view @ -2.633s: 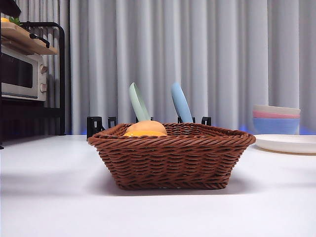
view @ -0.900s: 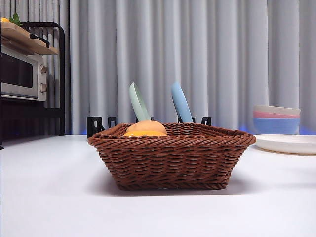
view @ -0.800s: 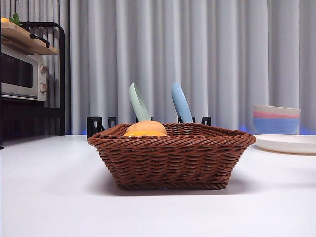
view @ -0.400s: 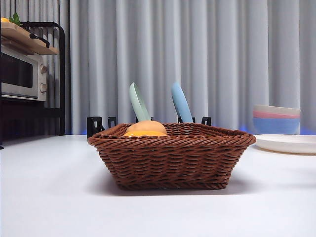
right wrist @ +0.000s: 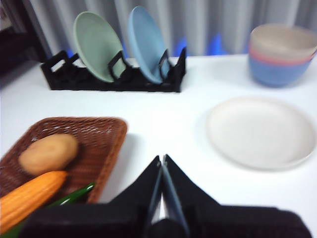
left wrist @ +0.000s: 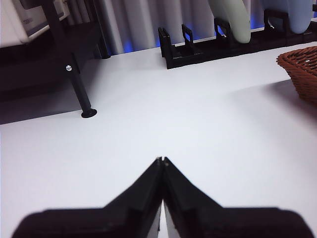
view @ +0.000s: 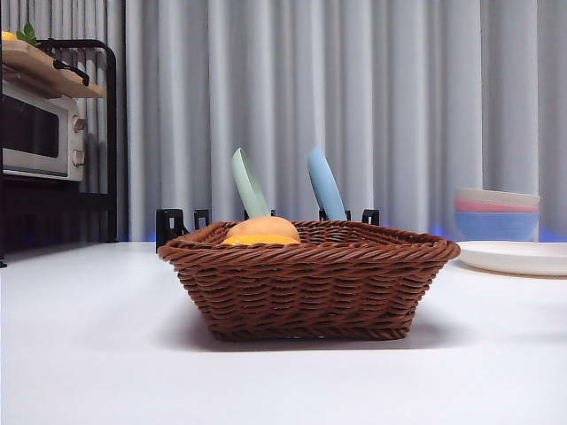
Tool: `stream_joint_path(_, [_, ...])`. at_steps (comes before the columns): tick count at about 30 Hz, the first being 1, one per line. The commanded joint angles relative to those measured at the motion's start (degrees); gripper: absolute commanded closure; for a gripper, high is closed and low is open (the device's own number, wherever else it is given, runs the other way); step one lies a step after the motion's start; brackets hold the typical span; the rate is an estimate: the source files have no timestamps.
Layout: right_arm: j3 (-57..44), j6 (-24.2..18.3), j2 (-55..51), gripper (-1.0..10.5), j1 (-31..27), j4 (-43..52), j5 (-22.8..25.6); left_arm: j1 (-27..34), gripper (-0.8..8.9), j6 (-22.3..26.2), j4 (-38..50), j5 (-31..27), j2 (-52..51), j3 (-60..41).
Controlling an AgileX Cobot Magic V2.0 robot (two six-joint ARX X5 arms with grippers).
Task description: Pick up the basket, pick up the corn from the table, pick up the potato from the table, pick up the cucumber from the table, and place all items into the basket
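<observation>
Three items lie inside the basket (right wrist: pixel 59 148): potato (right wrist: pixel 48 153), corn (right wrist: pixel 29 198) and cucumber (right wrist: pixel 69 197), packed side by side so the shallow wicker holds them. It stands on the surface (view: pixel 89 354), in front of the dish rack (right wrist: pixel 109 79). My left end effector (left wrist: pixel 161 159) hangs closed and empty over bare surface, well apart from it. My right end effector (right wrist: pixel 162 159), also closed with nothing held, hovers well back from the basket and higher than its rim. Loading looks finished.
</observation>
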Motion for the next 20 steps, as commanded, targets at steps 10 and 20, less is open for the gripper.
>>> stream_joint_path(10, [-24.57,-5.35,-21.40,9.6,-12.37,13.09,-6.10,0.17,8.17,0.50,0.04,-0.11,-0.11,-0.81])
stream_joint_path(20, [-30.82,-3.43,-25.68,9.6,-12.55,8.72,-6.10,0.17,8.17,0.50,0.04,-0.11,-0.11,-0.81])
